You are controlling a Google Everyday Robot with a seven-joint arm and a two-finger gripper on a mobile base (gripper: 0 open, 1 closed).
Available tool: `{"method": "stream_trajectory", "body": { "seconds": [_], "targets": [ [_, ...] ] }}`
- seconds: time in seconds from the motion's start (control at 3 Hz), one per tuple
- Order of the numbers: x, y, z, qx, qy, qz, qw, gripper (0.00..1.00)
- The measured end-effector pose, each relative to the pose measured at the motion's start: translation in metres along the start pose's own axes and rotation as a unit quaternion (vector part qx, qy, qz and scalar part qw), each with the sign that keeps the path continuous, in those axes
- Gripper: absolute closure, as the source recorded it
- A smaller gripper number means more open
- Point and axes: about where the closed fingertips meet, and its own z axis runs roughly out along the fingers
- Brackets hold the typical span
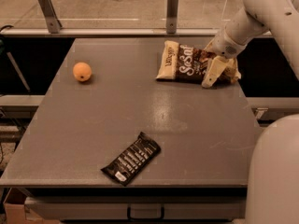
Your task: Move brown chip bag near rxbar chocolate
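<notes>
The brown chip bag [184, 64] lies flat at the table's far right, dark brown with cream ends and white script. The rxbar chocolate [131, 158], a small flat black wrapper with white text, lies near the front edge, a little left of centre. My gripper [212, 73] is at the end of the white arm that comes in from the upper right. It is down at the right end of the bag and covers part of it. The bag and the bar are far apart.
An orange round fruit [82, 71] sits at the far left of the grey table [117, 111]. Two metal posts [48, 10] [172, 6] stand behind the far edge. A white robot body part [275, 171] fills the lower right corner.
</notes>
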Motion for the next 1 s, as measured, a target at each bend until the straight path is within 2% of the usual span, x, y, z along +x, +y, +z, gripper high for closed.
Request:
{"method": "stream_trajectory", "body": {
  "seconds": [0.67,1.0],
  "targets": [
    [-0.0043,-0.0021,-0.0093,0.0,0.0,0.0,1.0,0.85],
    [-0.0048,-0.0023,-0.0103,0.0,0.0,0.0,1.0,1.0]
  ]
}}
